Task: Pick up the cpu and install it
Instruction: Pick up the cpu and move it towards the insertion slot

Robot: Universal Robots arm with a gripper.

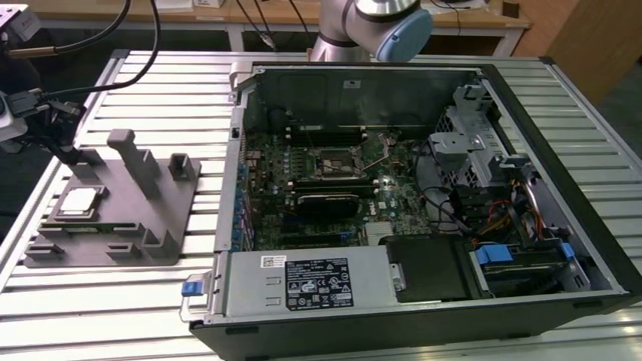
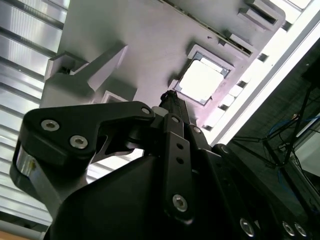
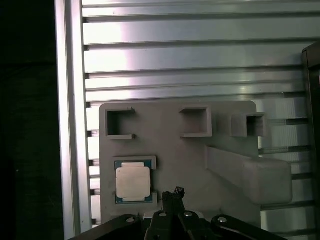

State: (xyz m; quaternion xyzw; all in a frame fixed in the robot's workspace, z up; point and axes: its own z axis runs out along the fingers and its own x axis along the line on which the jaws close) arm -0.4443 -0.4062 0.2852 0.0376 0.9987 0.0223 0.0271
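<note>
Slatted table (image 3: 200, 50): cpu (image 3: 133, 182) seated in fixture (image 3: 175, 155) recess, likely for repeatable pickup; gripper (image 3: 175, 192) hovers just beside, jaws pressed together, empty.

You're in robotics lab or test workshop. Signs:
- slotted aluminium counter (image 1: 131, 83) spans frame
- robot arm (image 1: 377, 22) rises at top centre
- open desktop computer case (image 1: 351, 94) lies on side at centre, motherboard (image 1: 331, 173) exposed
- grey fixture plate (image 1: 171, 252) with upright pegs sits at left
- wooden desks (image 1: 482, 21) run along top edge
- black cables (image 1: 155, 22) hang at upper left
</note>
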